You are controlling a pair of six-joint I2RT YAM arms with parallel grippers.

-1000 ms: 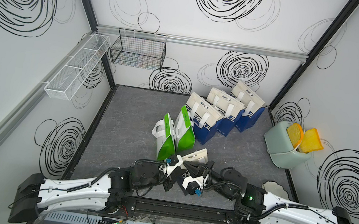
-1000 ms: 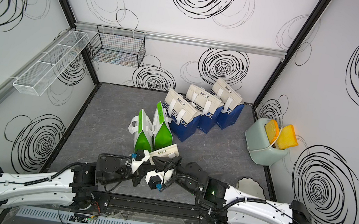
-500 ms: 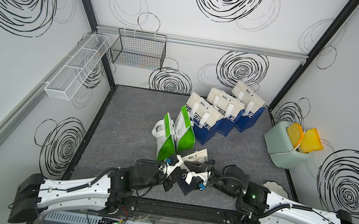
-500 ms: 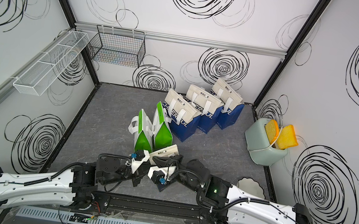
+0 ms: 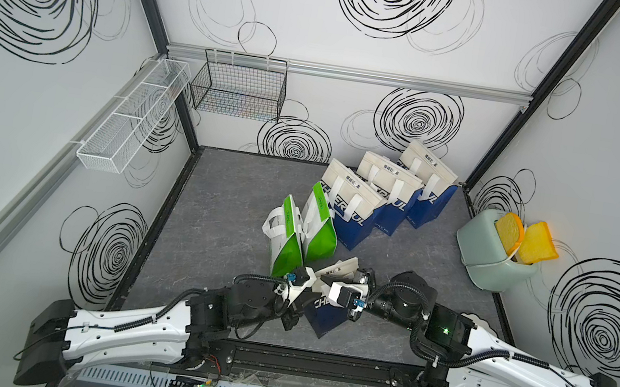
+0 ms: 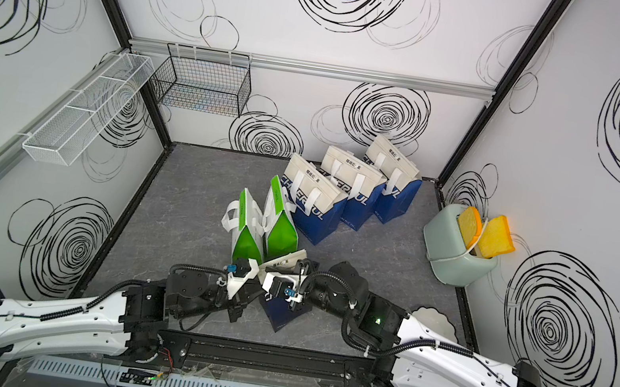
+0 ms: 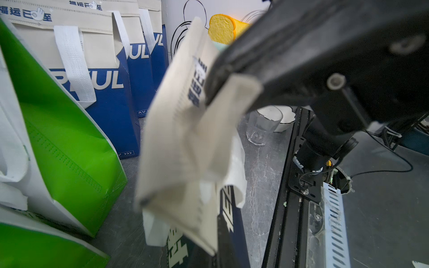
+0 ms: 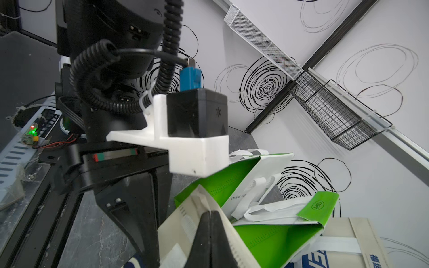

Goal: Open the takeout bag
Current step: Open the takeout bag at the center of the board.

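Blue below and beige above, the non-woven takeout bag (image 5: 325, 315) (image 6: 281, 315) stands low in the centre of both top views on the grey stone-patterned counter (image 5: 222, 210). The white left arm (image 5: 139, 323) reaches it from the lower left and the white right arm (image 5: 503, 363) from the lower right. The left jaws and the right jaws are each clamped on the bag's beige flap (image 5: 342, 269), which is lifted between them. Just above it stand two green and white bags (image 5: 303, 239), with a row of three more blue and beige bags (image 5: 390, 202) at upper right of those.

From the left wrist, the beige flap (image 7: 185, 143) fills the centre, blurred. The right jaws are pinched together on its upper edge. A clear glass tumbler (image 7: 262, 126) stands to its right.

From the right wrist, the right jaws meet at bottom centre, pressed together on the flap fabric (image 8: 181, 229). The left jaws come down onto the flap's left edge.
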